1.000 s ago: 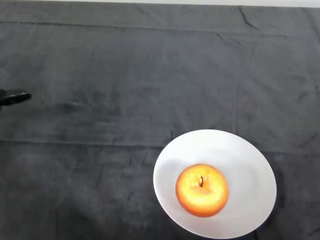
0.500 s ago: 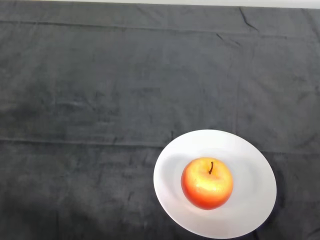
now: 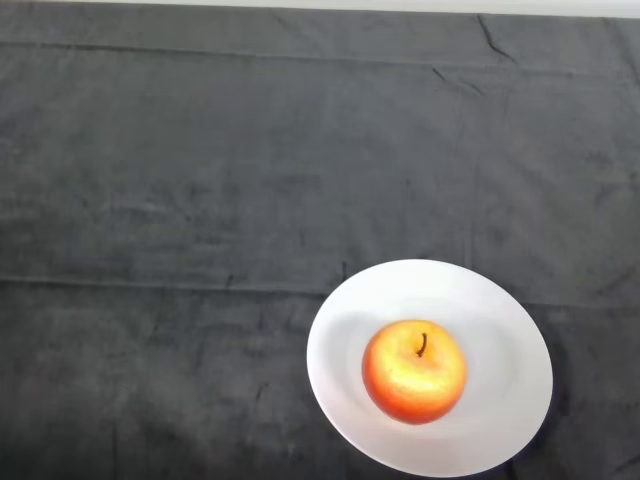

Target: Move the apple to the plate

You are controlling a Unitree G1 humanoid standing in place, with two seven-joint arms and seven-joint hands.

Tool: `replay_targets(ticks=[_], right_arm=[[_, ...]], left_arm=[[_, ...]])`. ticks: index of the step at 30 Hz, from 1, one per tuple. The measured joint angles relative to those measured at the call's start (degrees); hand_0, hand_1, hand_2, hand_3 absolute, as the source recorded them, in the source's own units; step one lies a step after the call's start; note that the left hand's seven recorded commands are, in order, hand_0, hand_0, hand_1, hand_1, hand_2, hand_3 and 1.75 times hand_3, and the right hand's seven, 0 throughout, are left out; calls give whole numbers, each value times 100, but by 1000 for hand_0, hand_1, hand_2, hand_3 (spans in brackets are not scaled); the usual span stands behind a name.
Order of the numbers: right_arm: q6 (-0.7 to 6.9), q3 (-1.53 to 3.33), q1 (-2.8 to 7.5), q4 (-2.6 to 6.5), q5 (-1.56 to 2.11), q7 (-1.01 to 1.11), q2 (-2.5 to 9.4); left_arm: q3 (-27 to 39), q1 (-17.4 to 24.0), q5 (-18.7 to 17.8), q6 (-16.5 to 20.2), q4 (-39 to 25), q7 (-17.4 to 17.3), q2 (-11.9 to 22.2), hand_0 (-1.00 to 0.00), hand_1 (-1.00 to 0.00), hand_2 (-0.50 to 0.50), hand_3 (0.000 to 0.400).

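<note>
A red and yellow apple [image 3: 414,371] with a short dark stem sits near the middle of a round white plate [image 3: 470,290]. The plate lies on the dark cloth at the lower right of the head view. The apple's stem points up and a little to the right.
The dark grey cloth [image 3: 220,200] covers the whole table and has shallow creases. A pale strip of the table's far edge [image 3: 320,5] shows along the top.
The black fingertip at the left edge has gone out of view. The apple has rolled slightly right on the plate, its stem now turned up and to the right.
</note>
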Motion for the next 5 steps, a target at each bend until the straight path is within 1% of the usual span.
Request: replay_targets(ticks=[5], right_arm=[[0,1,0,0,0,0,0]], left_arm=[[114,-2,3,119,16,205,22,0,0,0,0]])
